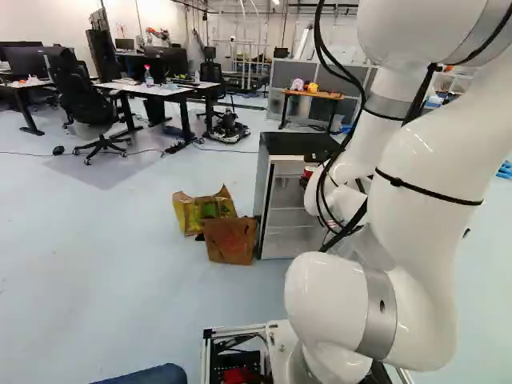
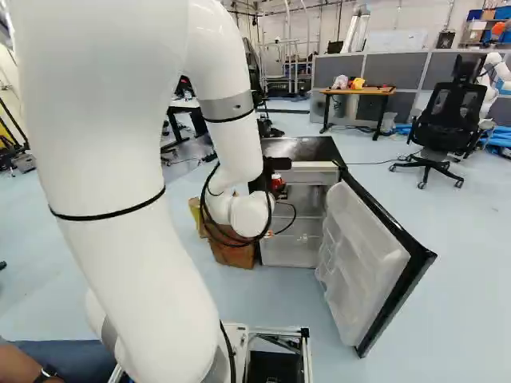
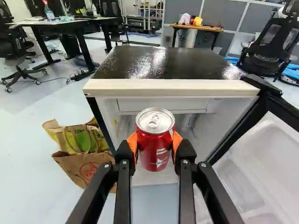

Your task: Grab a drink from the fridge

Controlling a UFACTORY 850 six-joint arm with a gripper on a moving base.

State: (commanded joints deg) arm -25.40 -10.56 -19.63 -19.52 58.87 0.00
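Note:
In the right base view, my black gripper (image 2: pixel 275 164) is at the front of the open fridge (image 2: pixel 299 149), holding a red can (image 2: pixel 277 183). In the wrist view, the gripper (image 3: pixel 155 145) has its orange pads pressed against both sides of the red can (image 3: pixel 154 154), which is upright with its silver lid showing. Behind the can lies the fridge's open inside, below its black top (image 3: pixel 163 63). The can hides part of the interior. The fridge door (image 2: pixel 367 255) stands wide open on the right side of the right base view.
Two bags, a yellow-green one (image 1: pixel 192 212) and a brown one (image 1: pixel 230 240), stand on the floor beside the fridge. Behind are desks (image 1: pixel 144 88), an orange-topped table (image 2: pixel 358 91) and an office chair (image 2: pixel 447 120). A person's arm shows low in the right base view.

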